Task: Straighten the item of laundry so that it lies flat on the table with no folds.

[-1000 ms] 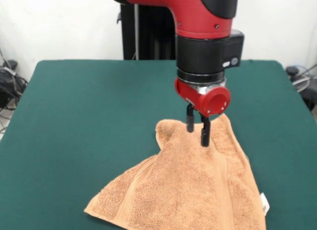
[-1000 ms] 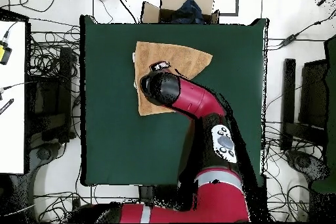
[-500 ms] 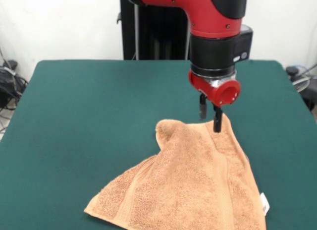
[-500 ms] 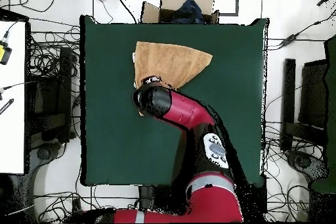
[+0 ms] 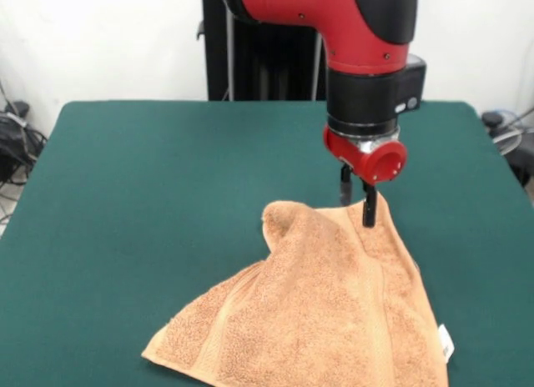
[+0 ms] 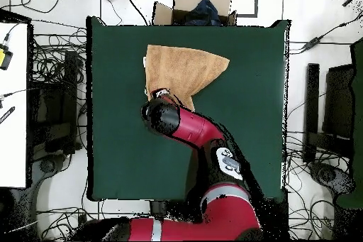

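The worktop [image 5: 150, 178] spreads dark green on all sides of the tool [image 5: 358, 198], most of it bare. The item of laundry [image 5: 325, 312] lies below and in front of the tool as the front view shows it, reaching from the tool's tips toward the near edge of the worktop. It is not flat yet: its outline is more a triangle than a rectangle, one layer seems doubled over another along a slanting edge, and a small hump rises at the corner just beside the tool. A small white tag [image 5: 446, 343] shows at the towel's edge, well away from the tool.

The tool's two black prongs stand a little apart with nothing between them, at the towel's far peak; whether they touch the cloth there I cannot tell. In the overhead view the arm hides the tool.

By my reading the straightening is hardly begun: the doubled part must still be pulled out and the hump smoothed.
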Controlling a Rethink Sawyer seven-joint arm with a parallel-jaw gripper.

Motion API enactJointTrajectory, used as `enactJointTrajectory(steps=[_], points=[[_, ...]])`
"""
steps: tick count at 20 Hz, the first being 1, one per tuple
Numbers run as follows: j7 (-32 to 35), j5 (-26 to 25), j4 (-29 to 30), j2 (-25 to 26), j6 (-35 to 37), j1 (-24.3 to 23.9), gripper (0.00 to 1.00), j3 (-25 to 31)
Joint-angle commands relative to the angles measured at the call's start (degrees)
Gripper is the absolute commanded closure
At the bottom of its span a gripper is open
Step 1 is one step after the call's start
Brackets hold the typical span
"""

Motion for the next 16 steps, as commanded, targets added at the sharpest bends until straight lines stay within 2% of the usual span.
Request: enactJointTrajectory(steps=[1,8,16], points=[[8.41,-0.24,3.16,5.95,-6.03,-0.23,0.0,5.44],[8.22,-0.36,0.84,10.66,-10.83,0.14,0.0,5.78],[11.71,1.04,2.94,12.14,-15.63,2.07,0.0,7.49]])
